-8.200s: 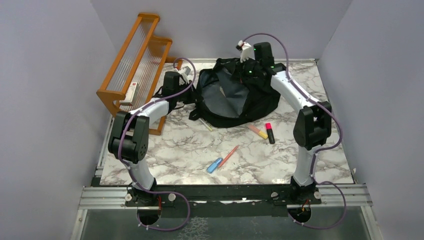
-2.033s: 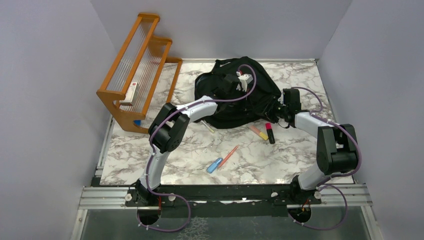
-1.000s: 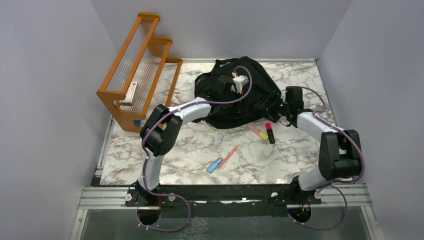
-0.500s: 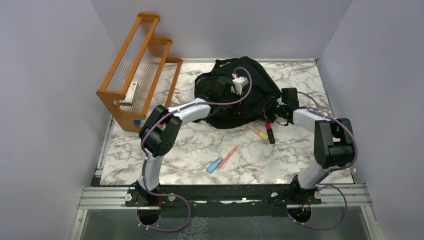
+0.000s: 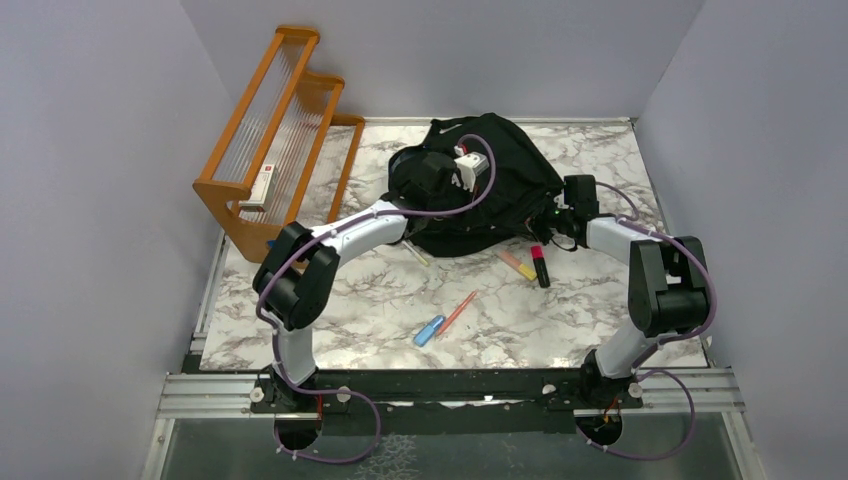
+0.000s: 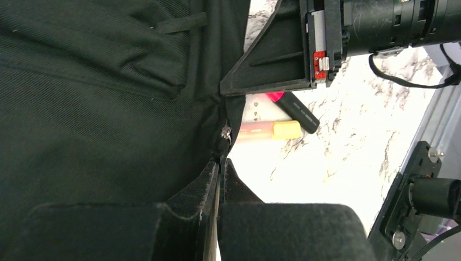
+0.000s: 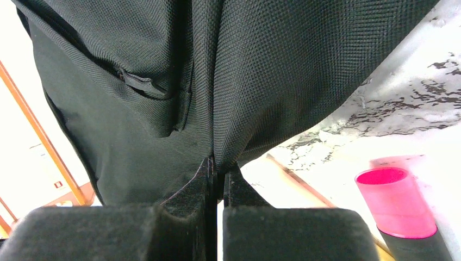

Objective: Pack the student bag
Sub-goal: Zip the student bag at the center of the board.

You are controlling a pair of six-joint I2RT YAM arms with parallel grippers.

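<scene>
The student bag [image 5: 500, 185] is a large black backpack lying at the back middle of the marble table. My left gripper [image 5: 441, 190] reaches over its top. In the left wrist view the left gripper [image 6: 221, 163] is shut on the bag's [image 6: 98, 109] fabric seam just below a small zip pull [image 6: 225, 132]. My right gripper [image 5: 551, 213] is at the bag's right lower edge. In the right wrist view the right gripper [image 7: 218, 169] is shut on a fold of the bag's [image 7: 261, 70] black fabric. The right gripper also shows in the left wrist view [image 6: 277, 60].
A pink highlighter [image 5: 540, 266] and an orange-yellow highlighter [image 5: 517, 263] lie just in front of the bag's right side. A yellow pen [image 5: 412, 250] lies at the bag's front left edge; a red pen [image 5: 456, 312] and a blue marker [image 5: 429, 331] lie nearer. A wooden rack [image 5: 275, 140] stands at the back left.
My right gripper came down and closed on the bag's lower right edge. My left arm's elbow swung left and the left gripper shifted slightly left on the bag.
</scene>
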